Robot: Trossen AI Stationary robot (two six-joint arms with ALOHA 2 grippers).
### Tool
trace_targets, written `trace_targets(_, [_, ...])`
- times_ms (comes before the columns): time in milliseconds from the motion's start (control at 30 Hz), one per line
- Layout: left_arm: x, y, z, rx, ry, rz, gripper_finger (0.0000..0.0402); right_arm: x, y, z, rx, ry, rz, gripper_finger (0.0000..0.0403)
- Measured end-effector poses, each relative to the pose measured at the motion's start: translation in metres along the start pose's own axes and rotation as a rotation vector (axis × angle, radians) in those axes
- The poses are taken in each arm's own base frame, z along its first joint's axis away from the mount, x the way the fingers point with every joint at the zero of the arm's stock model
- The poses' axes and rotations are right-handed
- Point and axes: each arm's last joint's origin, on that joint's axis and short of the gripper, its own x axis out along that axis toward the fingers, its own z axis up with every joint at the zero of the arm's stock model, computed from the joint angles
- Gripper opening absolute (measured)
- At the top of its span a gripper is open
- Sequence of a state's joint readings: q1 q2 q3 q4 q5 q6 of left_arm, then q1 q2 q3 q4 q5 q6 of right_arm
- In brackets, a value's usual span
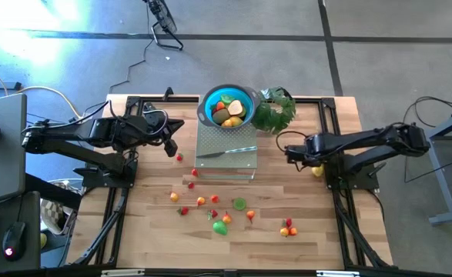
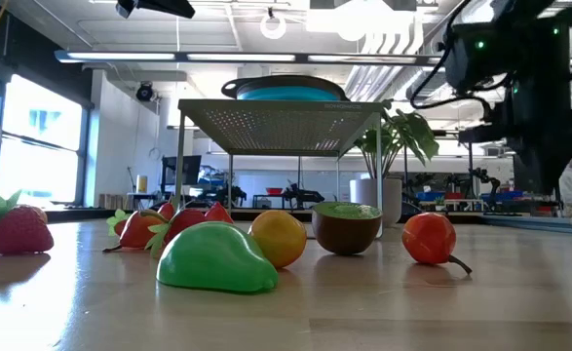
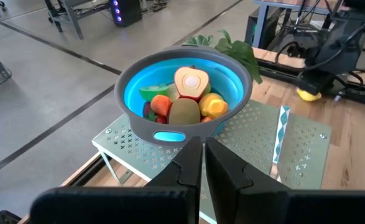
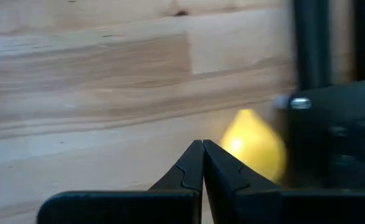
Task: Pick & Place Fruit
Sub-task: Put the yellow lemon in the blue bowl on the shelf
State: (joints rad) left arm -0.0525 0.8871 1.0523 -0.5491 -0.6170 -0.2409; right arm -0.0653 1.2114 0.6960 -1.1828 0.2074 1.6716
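Both grippers closed and empty: left gripper [image 3: 202, 163] faces the blue bowl [image 1: 210, 102], already holding several fruits; right gripper [image 4: 202, 163] sits over a yellow lemon [image 4: 252, 146] right of the bowl. Between picks, I'd say; next it must open around the lemon.

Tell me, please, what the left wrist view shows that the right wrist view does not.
Only the left wrist view shows the blue bowl holding fruit, on a perforated metal stand with a knife lying on it. Only the right wrist view shows bare wooden tabletop close up. Both show a yellow lemon and shut end effector fingers: left end effector, right end effector.
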Motion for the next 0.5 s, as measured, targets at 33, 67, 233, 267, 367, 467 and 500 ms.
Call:
trace_targets(33, [0.0,0.0,0.0,0.0,0.0,0.0,0.0014,-0.0031,-0.0013,0.0007,-0.006,-0.002,-0.018,0.0002])
trace_targets(67, [0.0,0.0,0.0,0.0,0.0,0.0,0.0014,-0.0052,-0.0023,0.0012,-0.015,-0.003,-0.032,0.0002])
trace_targets(233, [0.0001,0.0,-0.0001,0.0,0.001,0.0,0.0014,-0.006,-0.005,0.0001,-0.04,0.05,-0.064,0.0002])
trace_targets(267, [0.0,0.0,0.0,0.0,0.0,0.0,0.0014,-0.006,-0.0048,-0.0002,-0.052,0.061,-0.062,0.0002])
trace_targets(367, [0.0001,0.0,-0.0001,0.0,0.001,0.0,0.0014,-0.0059,-0.0035,-0.0008,-0.09,0.079,-0.048,0.0013])
trace_targets(467, [0.0001,0.0,-0.0001,0.0,0.001,0.0,0.0014,-0.0059,-0.0035,-0.0008,-0.115,0.079,-0.047,0.0045])
trace_targets(500, [0.0001,0.0,-0.0001,0.0,0.001,0.0,0.0014,-0.0059,-0.0034,-0.0008,-0.122,0.079,-0.046,0.0061])
